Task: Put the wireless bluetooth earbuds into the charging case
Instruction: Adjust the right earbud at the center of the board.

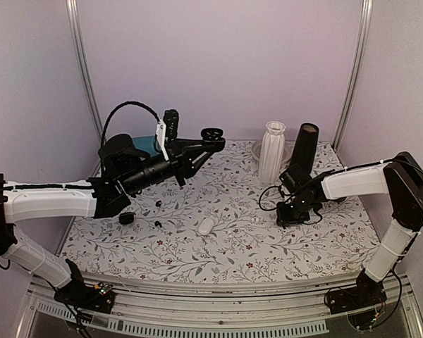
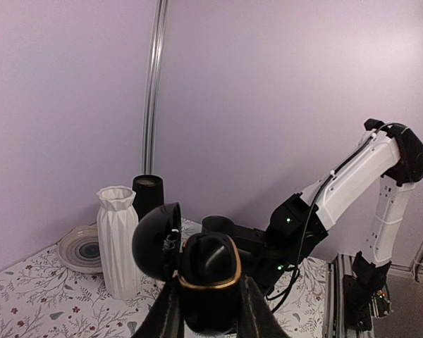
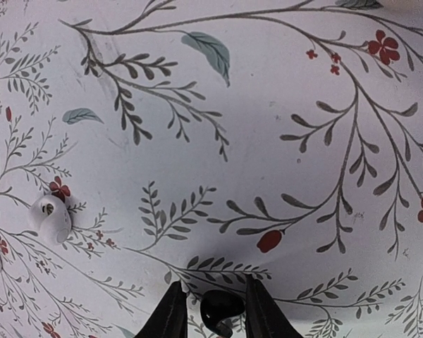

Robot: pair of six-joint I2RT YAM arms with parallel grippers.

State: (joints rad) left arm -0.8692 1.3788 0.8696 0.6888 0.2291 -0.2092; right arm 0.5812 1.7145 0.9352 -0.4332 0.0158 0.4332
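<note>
Left wrist view: the left pincer (image 2: pixel 208 313) is clenched on the black charging case (image 2: pixel 210 278), which is hinged open and held high above the table (image 2: pixel 28 296). To the right, the right pincer (image 3: pixel 211 310) straddles a black earbud (image 3: pixel 222 308) down at the table; I cannot tell whether it grips yet. The step looks like the pickup. Next, the bud needs a firm pinch, a lift, and a carry to the open case.

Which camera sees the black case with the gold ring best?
The left wrist view: the charging case fills the middle, lid open, pinched in the left tool. The top external view shows it only as a small dark blob. The right wrist view misses it.
</note>
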